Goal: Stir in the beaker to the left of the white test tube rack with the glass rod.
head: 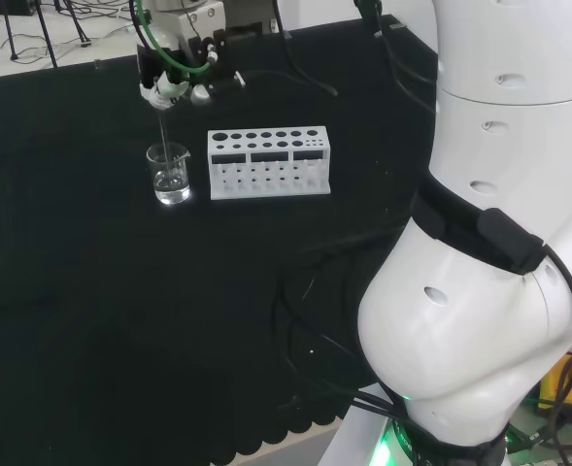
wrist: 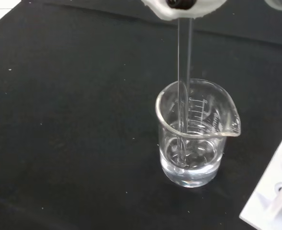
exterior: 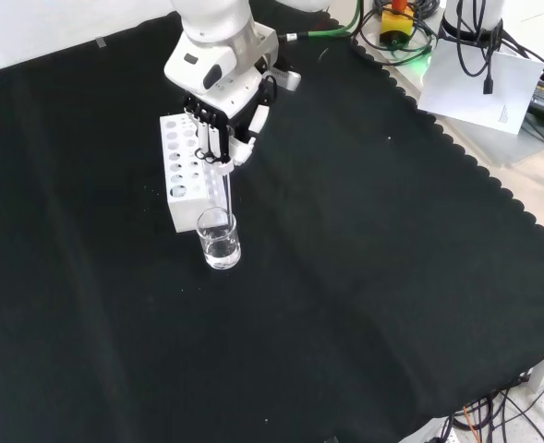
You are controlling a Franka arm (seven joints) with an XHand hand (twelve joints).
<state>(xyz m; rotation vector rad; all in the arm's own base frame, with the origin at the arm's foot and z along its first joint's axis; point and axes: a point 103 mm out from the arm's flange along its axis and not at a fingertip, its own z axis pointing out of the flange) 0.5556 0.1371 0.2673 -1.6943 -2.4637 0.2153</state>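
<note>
The hand [head: 174, 85], fingers [exterior: 214, 138] pinching the upper end of a stiff, slippery, fragile glass rod [wrist: 183, 96], dips it into the water-filled beaker [wrist: 193, 139].

A robotics laboratory bench. My tabletop [exterior: 364, 277] is draped in black cloth with a scalloped edge and carries chemistry ware: a graduated glass beaker [wrist: 193, 139] holding clear liquid and a white test tube rack [head: 269, 162]. Loose cables [head: 310, 320] cross the cloth, and tripod legs [head: 43, 34] stand on the pale floor beyond it.
</note>
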